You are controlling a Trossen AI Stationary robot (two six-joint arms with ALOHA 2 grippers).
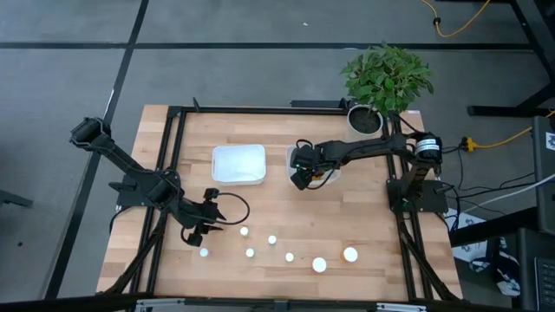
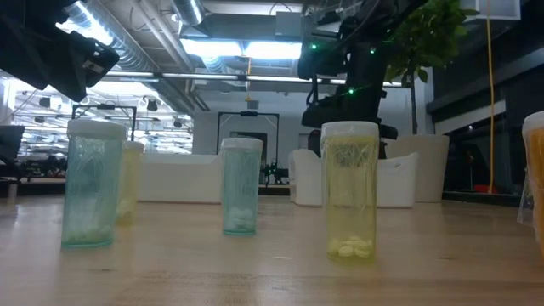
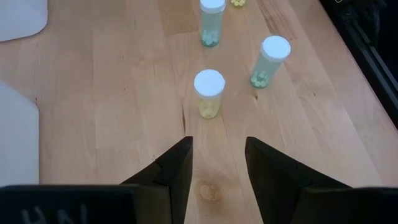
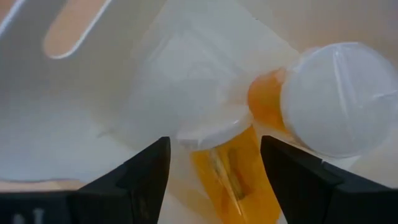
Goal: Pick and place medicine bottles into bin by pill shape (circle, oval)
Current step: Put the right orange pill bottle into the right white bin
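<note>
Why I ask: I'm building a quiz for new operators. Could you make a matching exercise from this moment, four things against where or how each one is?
Things:
1. left gripper
2. right gripper
3. potted plant
4. yellow bottle

Places or states:
A. above a bin holding orange bottles
B. upright, white-capped, just ahead of a gripper
C. open and empty, near the front of the table
D. at the far right corner

Pairs: 1-C, 2-A, 3-D, 4-B
</note>
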